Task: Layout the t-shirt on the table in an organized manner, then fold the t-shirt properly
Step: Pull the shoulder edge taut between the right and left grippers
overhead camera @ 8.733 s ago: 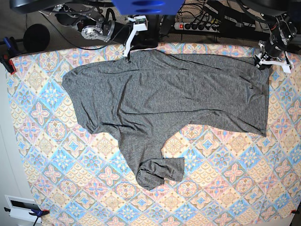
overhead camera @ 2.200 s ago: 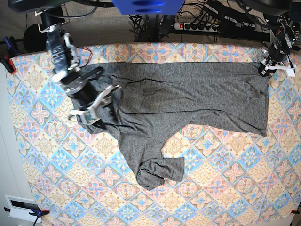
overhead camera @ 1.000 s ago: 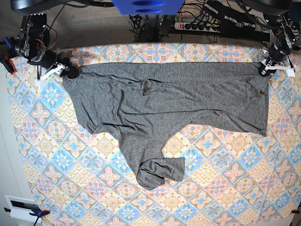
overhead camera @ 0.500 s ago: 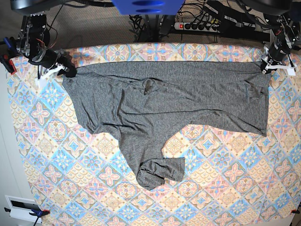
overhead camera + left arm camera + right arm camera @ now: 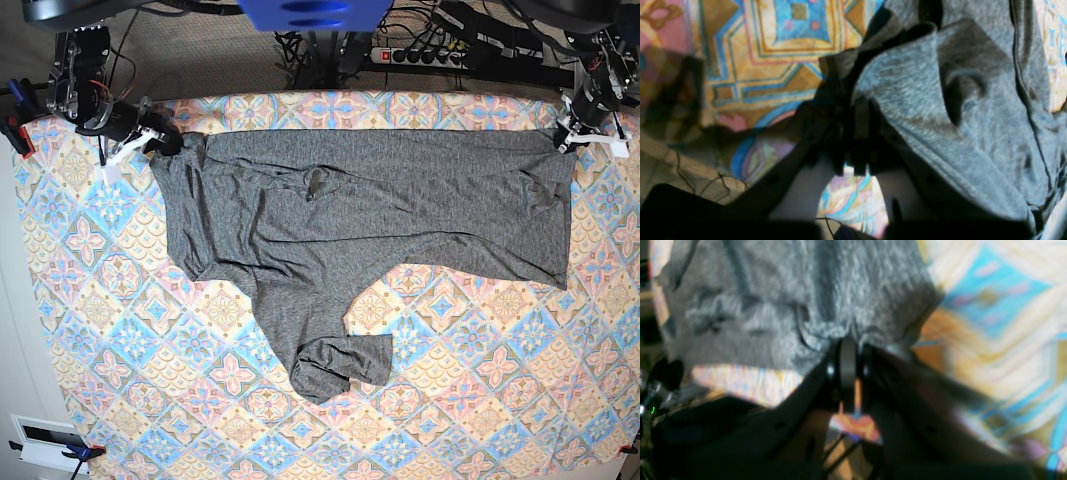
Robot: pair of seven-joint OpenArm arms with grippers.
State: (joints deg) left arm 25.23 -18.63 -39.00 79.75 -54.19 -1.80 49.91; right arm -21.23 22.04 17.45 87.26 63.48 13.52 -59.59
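The dark-grey t-shirt (image 5: 380,210) lies spread lengthwise across the back half of the patterned table (image 5: 480,400). One sleeve (image 5: 330,365) trails toward the front with its end folded over. In the base view my right gripper (image 5: 160,142) is shut on the shirt's back-left corner. My left gripper (image 5: 566,140) is shut on its back-right corner. The left wrist view shows the jaws (image 5: 861,110) pinching bunched grey knit (image 5: 940,100). The right wrist view is blurred; its gripper (image 5: 847,346) is closed on a gathered edge of the cloth (image 5: 790,300).
A power strip (image 5: 420,56) and cables lie behind the table's back edge. Clamps (image 5: 18,135) hold the tablecloth at the left edge. A small white device (image 5: 45,440) sits off the front-left corner.
Both grippers have closed on the shirt's back corners. The right gripper has carried its corner a little rightward and back, drawing the shirt's left edge inward.
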